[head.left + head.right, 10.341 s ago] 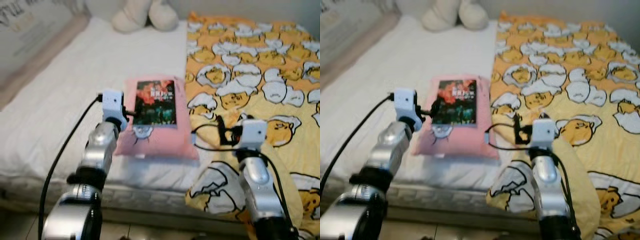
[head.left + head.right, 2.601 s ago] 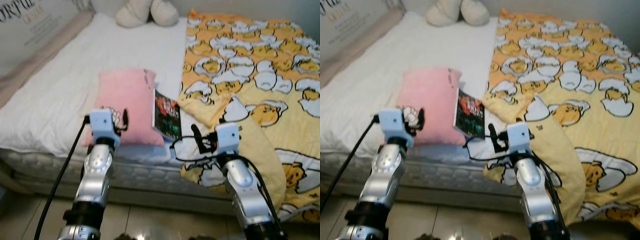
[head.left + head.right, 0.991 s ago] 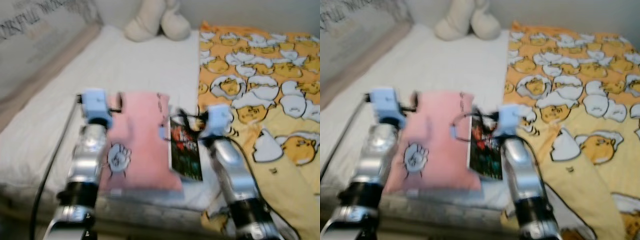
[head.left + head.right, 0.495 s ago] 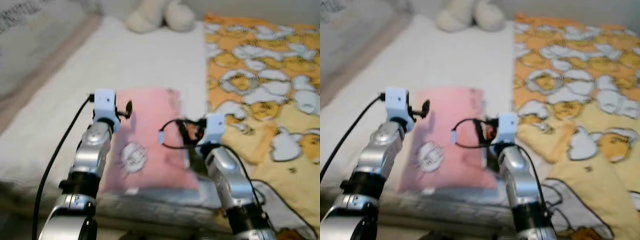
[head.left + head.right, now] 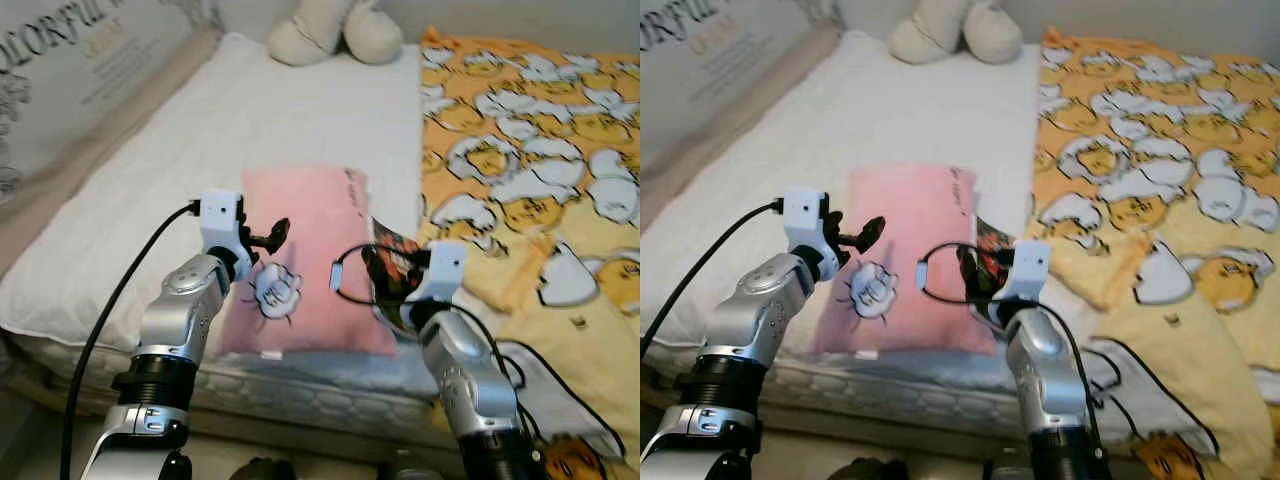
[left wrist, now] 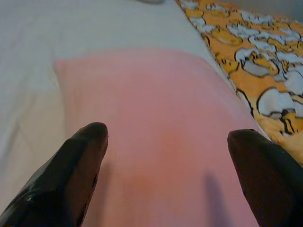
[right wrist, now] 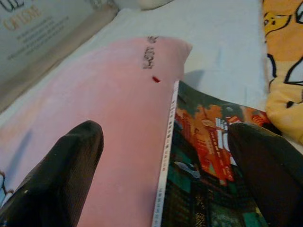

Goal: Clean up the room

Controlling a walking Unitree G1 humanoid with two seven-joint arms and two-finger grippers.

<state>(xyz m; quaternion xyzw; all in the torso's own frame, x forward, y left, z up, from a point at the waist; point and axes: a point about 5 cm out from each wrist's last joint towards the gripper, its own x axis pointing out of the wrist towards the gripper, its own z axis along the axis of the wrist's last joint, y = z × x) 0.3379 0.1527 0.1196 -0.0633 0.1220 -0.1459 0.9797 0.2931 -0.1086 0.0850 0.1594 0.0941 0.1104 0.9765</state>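
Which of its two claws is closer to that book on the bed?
The right gripper. Its open fingers straddle the book, which lies beside the pink pillow. The left gripper hovers open over the pillow's other side, farther from the book.

A pink pillow (image 5: pixel 305 250) with a small cartoon sheep print is lying flat on the white bed (image 5: pixel 200 150), near its front edge. A book (image 7: pixel 208 156) with a dark, colourful cover is lying tilted against the pillow's right side, its spine touching the pillow.
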